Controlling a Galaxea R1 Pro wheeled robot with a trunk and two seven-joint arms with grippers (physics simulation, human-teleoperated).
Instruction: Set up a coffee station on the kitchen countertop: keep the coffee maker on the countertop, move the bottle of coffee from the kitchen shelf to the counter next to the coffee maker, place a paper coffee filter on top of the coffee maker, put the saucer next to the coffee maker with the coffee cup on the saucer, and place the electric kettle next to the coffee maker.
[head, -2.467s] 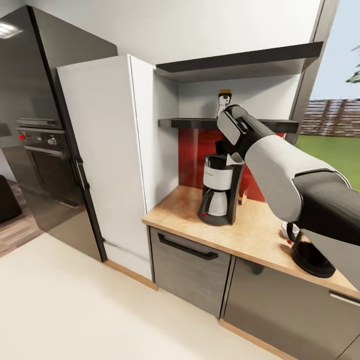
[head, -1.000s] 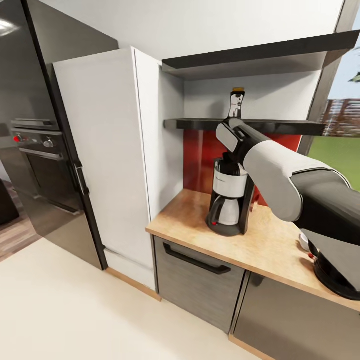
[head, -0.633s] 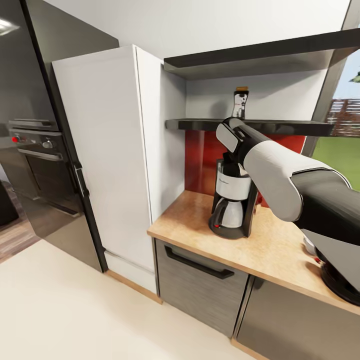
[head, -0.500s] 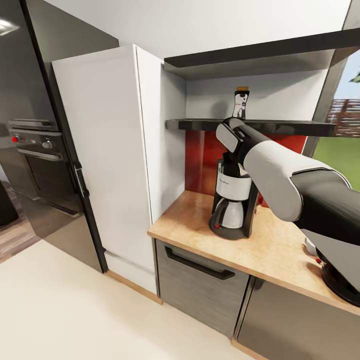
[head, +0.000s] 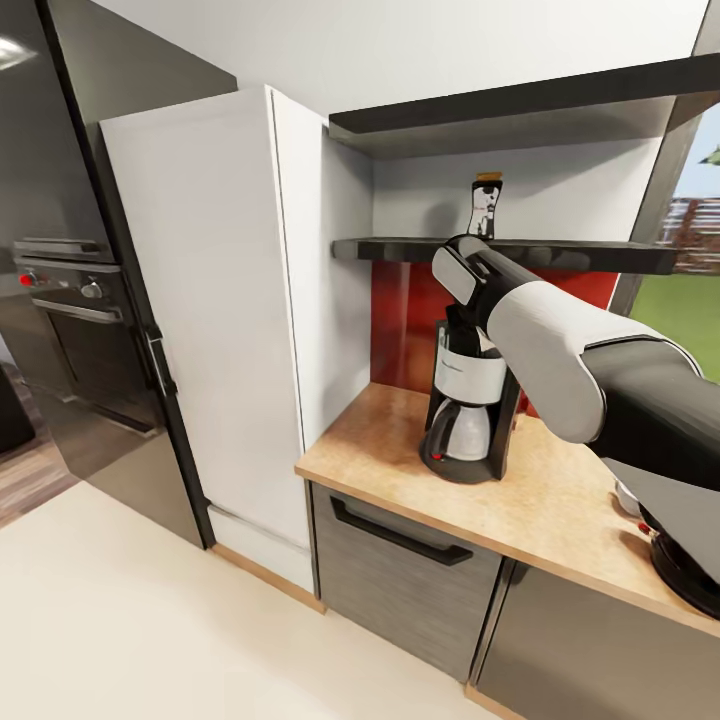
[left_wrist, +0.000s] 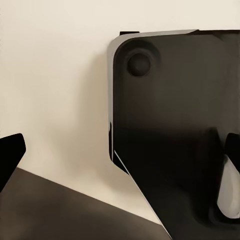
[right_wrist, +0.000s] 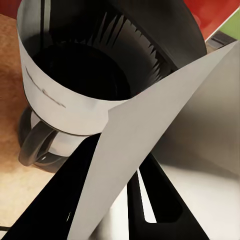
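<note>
Pointing tip-up over the coffee maker (right_wrist: 75, 75), filter (right_wrist: 145, 135).

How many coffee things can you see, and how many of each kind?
Coffee maker: 1
Coffee bottle on the shelf: 1
Paper filter, held above the coffee maker: 1
Kettle at the counter's edge: 1
Total: 4
</note>
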